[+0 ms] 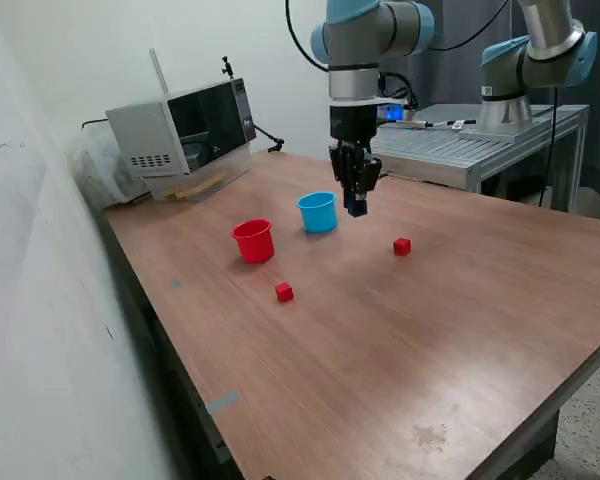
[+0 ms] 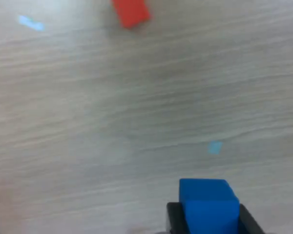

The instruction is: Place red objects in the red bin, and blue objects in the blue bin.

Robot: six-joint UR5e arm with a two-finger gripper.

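Nearest us, one red cube sits on the table; a second red cube lies well apart. We see the arm hanging vertical, gripper pinching a blue cube above the wood, just beside the blue cup; red cup near it

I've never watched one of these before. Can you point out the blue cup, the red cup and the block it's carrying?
blue cup (image 1: 318,214): exterior view, on its outer wall.
red cup (image 1: 254,243): exterior view, on its outer wall.
blue block (image 2: 208,204): wrist view, on its upper face, between the fingers.
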